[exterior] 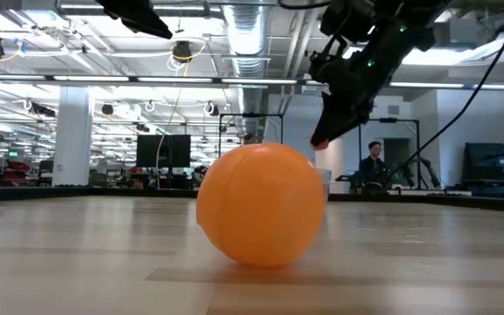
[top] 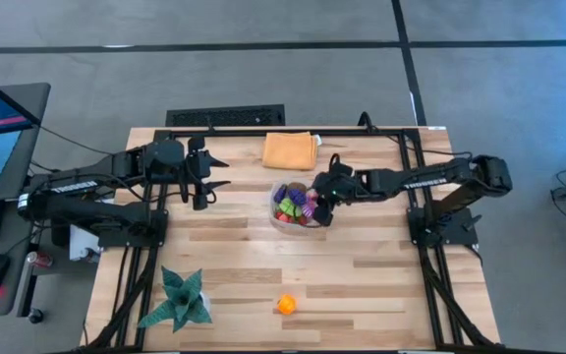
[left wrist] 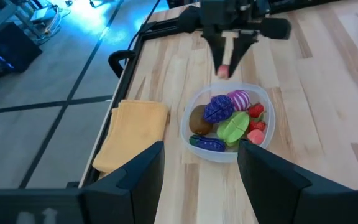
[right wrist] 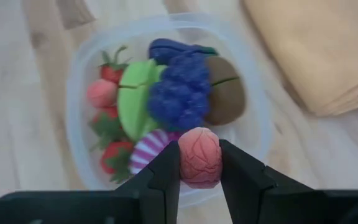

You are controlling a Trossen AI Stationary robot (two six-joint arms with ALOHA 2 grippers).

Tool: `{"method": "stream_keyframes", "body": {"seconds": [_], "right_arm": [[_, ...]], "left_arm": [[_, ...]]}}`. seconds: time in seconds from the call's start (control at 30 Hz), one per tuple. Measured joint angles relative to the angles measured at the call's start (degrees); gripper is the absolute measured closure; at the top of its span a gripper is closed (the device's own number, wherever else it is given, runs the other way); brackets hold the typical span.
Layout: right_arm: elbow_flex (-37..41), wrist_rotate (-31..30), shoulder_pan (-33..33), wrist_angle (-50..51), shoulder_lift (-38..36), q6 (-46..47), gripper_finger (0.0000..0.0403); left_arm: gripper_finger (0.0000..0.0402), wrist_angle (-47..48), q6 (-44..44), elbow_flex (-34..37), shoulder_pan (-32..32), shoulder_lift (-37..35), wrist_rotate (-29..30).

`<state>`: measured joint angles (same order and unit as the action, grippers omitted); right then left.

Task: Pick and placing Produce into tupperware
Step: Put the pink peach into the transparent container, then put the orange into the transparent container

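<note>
Right pincer [right wrist: 199,163], clamped on a pink fruit [right wrist: 199,155], hovers directly above the tub [right wrist: 79,81] near its rim, needs only a straight drop; left pincer [top: 202,177] part-open, empty, farther off; orange ball [top: 286,304] alone on table [top: 362,285].

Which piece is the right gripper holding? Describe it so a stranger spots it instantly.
Find the clear tupperware in front of the folded orange cloth. Just above its rim, the right gripper is shut on a small pink piece. It is the only wrinkled, brain-textured lump, and the only produce held in the air.
</note>
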<state>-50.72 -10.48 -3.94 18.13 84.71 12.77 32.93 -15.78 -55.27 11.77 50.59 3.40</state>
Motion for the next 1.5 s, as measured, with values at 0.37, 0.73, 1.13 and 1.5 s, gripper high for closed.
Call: {"method": "stream_keyframes", "body": {"seconds": [0.37, 0.73, 1.13, 1.5], "right_arm": [[0.0, 1.7, -4.5, -2.6, 0.9, -2.2, 0.028], [0.0, 3.4, -4.4, -4.7, 5.6, -0.9, 0.028], [0.0, 4.2, -4.3, -5.7, 6.4, -0.9, 0.0276], [0.0, 4.8, -4.4, -5.1, 6.4, -0.4, 0.0173]], "left_arm": [[0.0207, 0.0, 1.4, 0.0, 0.0, 0.0, 0.0], [0.0207, -0.3, 1.6, 0.0, 0.0, 0.0, 0.0], [0.0207, -0.3, 1.6, 0.0, 0.0, 0.0, 0.0], [0.0207, -0.3, 1.5, 0.0, 0.0, 0.0, 0.5]]}}
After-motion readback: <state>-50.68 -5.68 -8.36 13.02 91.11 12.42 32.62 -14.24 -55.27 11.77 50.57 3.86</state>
